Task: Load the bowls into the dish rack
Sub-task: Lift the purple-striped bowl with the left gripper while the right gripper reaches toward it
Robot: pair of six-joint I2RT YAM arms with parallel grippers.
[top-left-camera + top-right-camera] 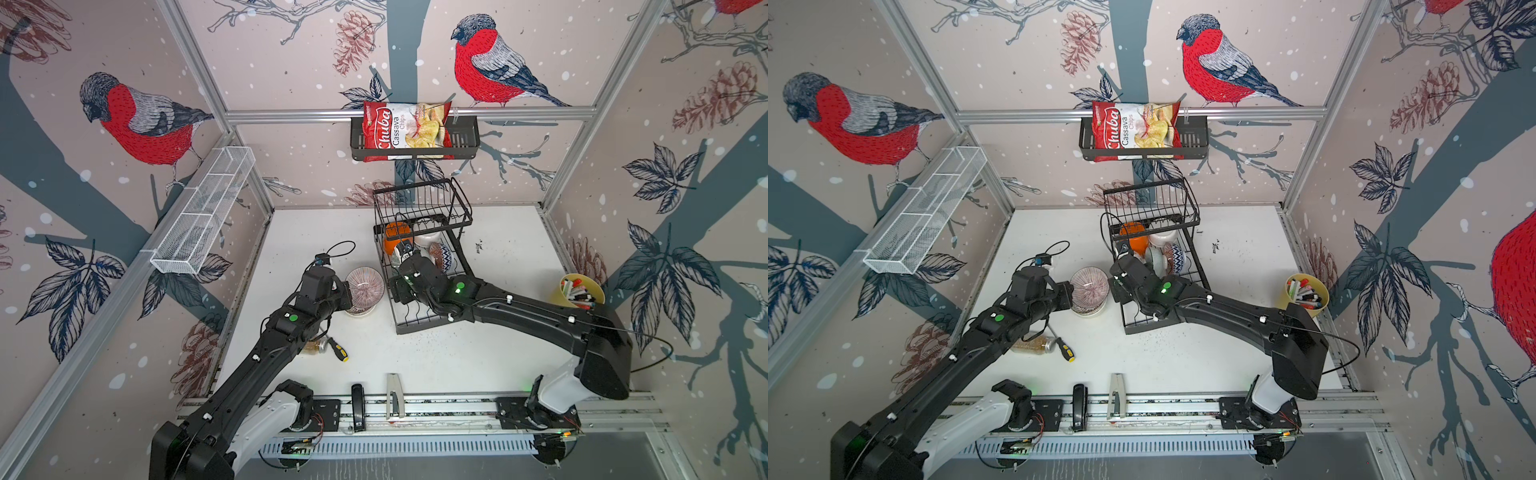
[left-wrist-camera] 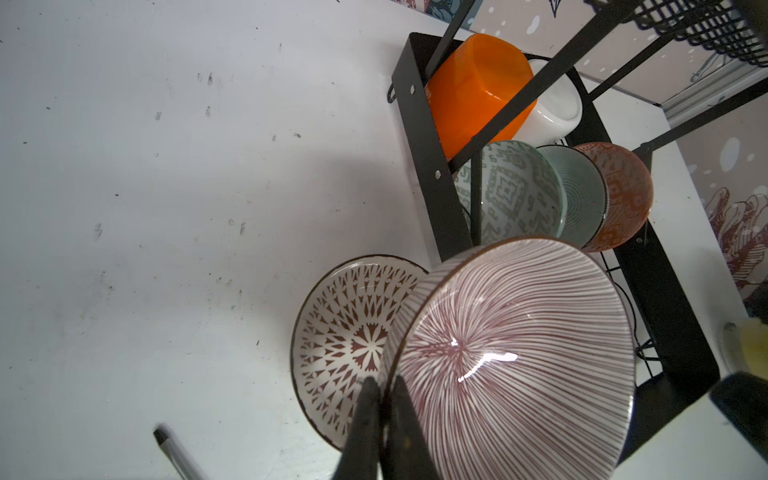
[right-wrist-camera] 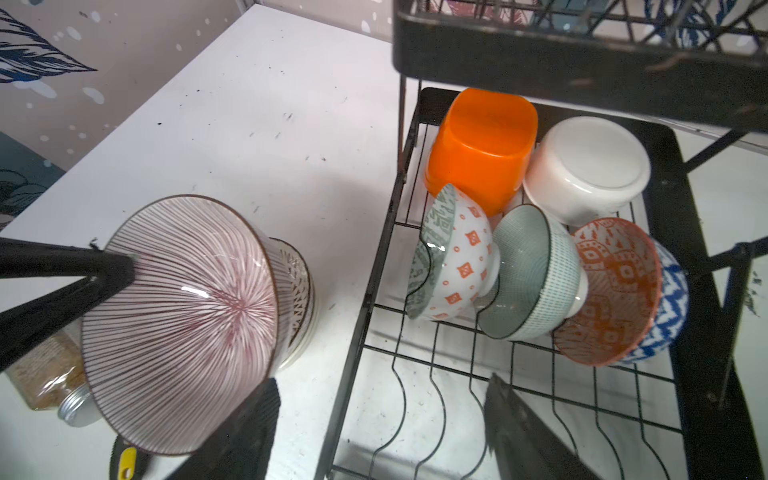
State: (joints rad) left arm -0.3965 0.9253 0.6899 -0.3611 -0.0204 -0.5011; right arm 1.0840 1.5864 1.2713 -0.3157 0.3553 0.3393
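Note:
My left gripper (image 2: 384,380) is shut on the rim of a mauve-striped bowl (image 2: 511,353), which it holds tilted just above a stack of patterned bowls (image 2: 349,332) on the table, left of the dish rack (image 1: 419,324). The striped bowl (image 1: 365,286) shows in both top views. My right gripper (image 3: 382,386) is open above the front slots of the rack's lower tray, nothing between its fingers. Behind it stand an orange bowl (image 3: 482,149), a white bowl (image 3: 586,166), and three patterned bowls (image 3: 528,270) leaning on edge.
A jar (image 1: 313,345) and a screwdriver (image 1: 338,348) lie under the left arm. A yellow cup of markers (image 1: 577,291) stands at the right. A stapler (image 1: 357,405) sits at the front edge. The rack's raised basket (image 1: 422,203) overhangs the back.

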